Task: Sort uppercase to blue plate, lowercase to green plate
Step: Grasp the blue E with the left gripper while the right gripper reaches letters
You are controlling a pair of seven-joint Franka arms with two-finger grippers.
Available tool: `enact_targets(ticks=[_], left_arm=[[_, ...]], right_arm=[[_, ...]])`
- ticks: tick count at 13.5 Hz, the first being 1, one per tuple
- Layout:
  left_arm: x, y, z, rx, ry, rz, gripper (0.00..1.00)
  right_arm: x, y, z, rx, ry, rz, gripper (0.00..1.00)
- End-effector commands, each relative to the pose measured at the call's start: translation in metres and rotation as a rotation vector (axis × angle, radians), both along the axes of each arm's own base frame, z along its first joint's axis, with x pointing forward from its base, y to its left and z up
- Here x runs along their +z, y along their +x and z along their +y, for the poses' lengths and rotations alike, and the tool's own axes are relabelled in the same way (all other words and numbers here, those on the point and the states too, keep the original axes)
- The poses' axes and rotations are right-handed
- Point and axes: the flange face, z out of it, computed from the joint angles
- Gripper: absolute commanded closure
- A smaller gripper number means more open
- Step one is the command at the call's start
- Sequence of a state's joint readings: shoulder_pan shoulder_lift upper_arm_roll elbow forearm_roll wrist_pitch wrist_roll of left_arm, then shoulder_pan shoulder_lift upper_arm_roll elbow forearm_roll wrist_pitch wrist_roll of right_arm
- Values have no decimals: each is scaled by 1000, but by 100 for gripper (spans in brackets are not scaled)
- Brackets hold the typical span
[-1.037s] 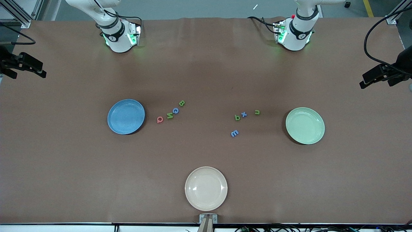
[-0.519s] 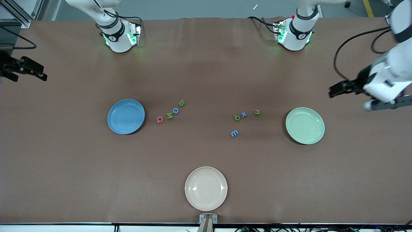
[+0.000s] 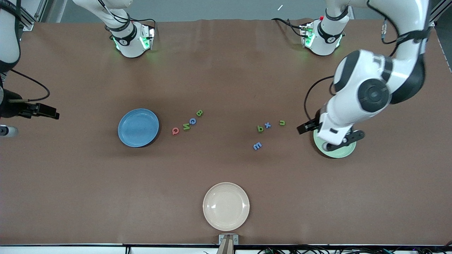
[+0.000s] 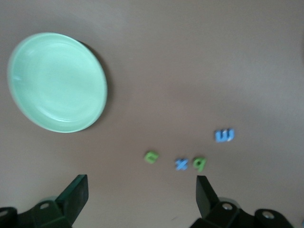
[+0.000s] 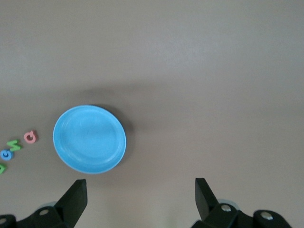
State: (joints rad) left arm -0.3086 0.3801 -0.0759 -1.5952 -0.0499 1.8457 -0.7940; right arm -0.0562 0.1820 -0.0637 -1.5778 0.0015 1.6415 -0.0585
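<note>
Nothing had been sorted yet; all eight letters lay on the bench (image 3: 226,70) and every plate was empty.

The right claw (image 5: 140,189) hung released, holding nothing, over bare bench at nine o'clock of the blue plate (image 3: 138,127). At that plate's three o'clock, well apart from its rim, the uppercase ran in a slanted row: red Q (image 3: 175,131), green N (image 3: 186,126), blue C (image 3: 192,121), green B (image 3: 199,113).

Toward the left arm's end lay the lowercase: blue m (image 3: 257,145), green b (image 3: 260,128), blue x (image 3: 268,125), green u (image 3: 282,122). The left claw (image 4: 141,189), released and empty, hovered over the nine o'clock edge of the green plate (image 3: 344,150). A cream plate (image 3: 226,206) sat at the bench's six o'clock.
</note>
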Motion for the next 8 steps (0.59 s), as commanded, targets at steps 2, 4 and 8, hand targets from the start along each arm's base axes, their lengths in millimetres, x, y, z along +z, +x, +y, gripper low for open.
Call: enact_targets(ticks=[2, 4, 8], left_arm=[[-55, 2, -54, 125, 13, -27, 0], [-78, -4, -79, 146, 13, -38, 0], [-125, -12, -116, 113, 28, -100, 0]], right_arm=[[-15, 9, 49, -212, -4, 5, 0], [-39, 16, 96, -339, -26, 9, 0], [-106, 7, 168, -487, -14, -54, 0]])
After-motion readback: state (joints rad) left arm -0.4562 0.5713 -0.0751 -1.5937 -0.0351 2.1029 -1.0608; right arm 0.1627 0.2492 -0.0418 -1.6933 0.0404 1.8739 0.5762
